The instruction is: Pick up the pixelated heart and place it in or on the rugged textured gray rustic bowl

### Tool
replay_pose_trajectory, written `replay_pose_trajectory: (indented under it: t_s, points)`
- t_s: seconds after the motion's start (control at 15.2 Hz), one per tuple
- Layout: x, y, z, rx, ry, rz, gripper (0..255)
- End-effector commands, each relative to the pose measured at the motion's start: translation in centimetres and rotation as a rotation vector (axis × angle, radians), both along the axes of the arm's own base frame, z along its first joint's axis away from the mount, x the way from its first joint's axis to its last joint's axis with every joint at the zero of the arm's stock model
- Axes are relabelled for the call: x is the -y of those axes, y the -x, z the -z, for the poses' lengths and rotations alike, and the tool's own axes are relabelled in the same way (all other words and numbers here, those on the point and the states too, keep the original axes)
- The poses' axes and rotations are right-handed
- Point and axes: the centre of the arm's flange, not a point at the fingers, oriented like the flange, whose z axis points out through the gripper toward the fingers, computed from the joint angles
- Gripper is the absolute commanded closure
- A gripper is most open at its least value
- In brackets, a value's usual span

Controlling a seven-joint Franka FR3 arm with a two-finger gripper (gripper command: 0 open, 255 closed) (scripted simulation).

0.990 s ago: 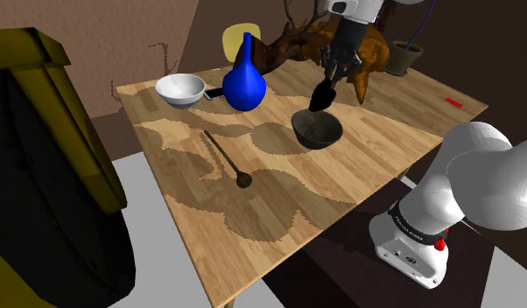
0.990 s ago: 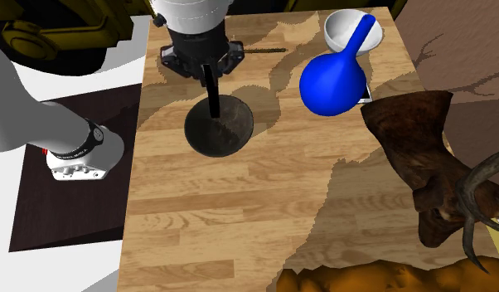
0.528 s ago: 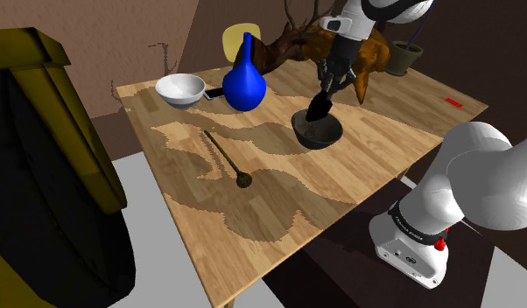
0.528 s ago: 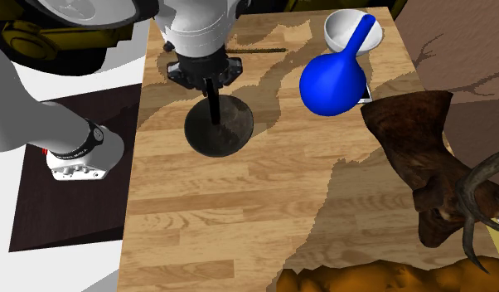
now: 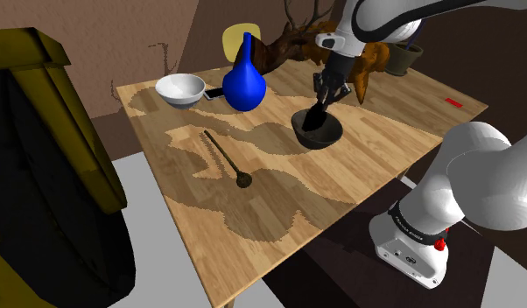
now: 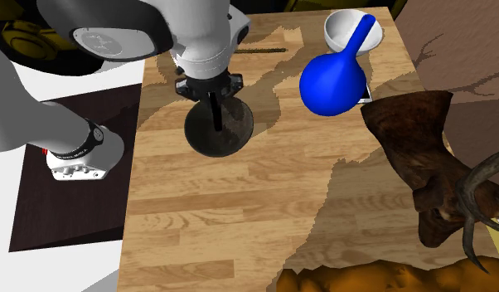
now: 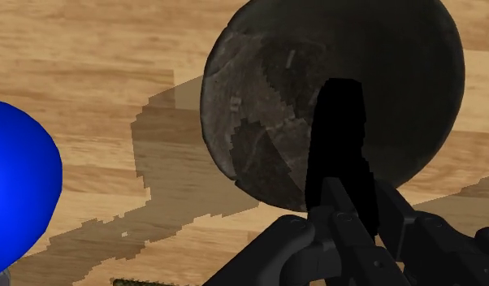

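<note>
The pixelated heart point(image 7: 340, 130) is drawn as a flat black piece with stepped edges. My black gripper point(image 7: 350, 199) is shut on its upper end. It hangs over the inside of the dark grey rough bowl point(image 7: 259, 97). In the shoulder view the gripper point(image 5: 323, 98) points down with the heart point(image 5: 314, 117) dipping into the bowl point(image 5: 332, 136) on the wooden table point(image 5: 358, 175). From the second exterior view the gripper point(image 6: 213, 104) stands over the bowl point(image 6: 235, 133), and the heart point(image 6: 216, 120) looks like a thin dark bar.
A blue vase point(image 5: 244, 83) and a white handled bowl point(image 5: 180, 88) stand behind the grey bowl. A dark ladle point(image 5: 227, 159) lies mid-table. A brown antlered sculpture point(image 6: 422, 166) occupies the table's far side. A yellow armchair point(image 5: 43, 157) stands off the shoulder view's left.
The gripper has come down with the heart, from above the bowl's rim to inside it. The upper arm has swung over the table. Fingers stayed shut.
</note>
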Motion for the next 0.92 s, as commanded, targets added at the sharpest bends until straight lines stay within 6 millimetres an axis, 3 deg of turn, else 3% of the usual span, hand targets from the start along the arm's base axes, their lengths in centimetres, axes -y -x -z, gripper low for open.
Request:
replay_pose_trajectory:
  t_s: [0.0, 0.53, 0.59, 0.86]
  points:
    - [-0.03, 0.01, 1.12, 0.001, 0.000, 0.000, 255]
    - [-0.03, 0.01, 1.12, 0.001, 0.000, 0.000, 255]
    - [-0.03, 0.01, 1.12, 0.001, 0.000, 0.000, 0]
    - [-0.03, 0.01, 1.12, 0.001, 0.000, 0.000, 0]
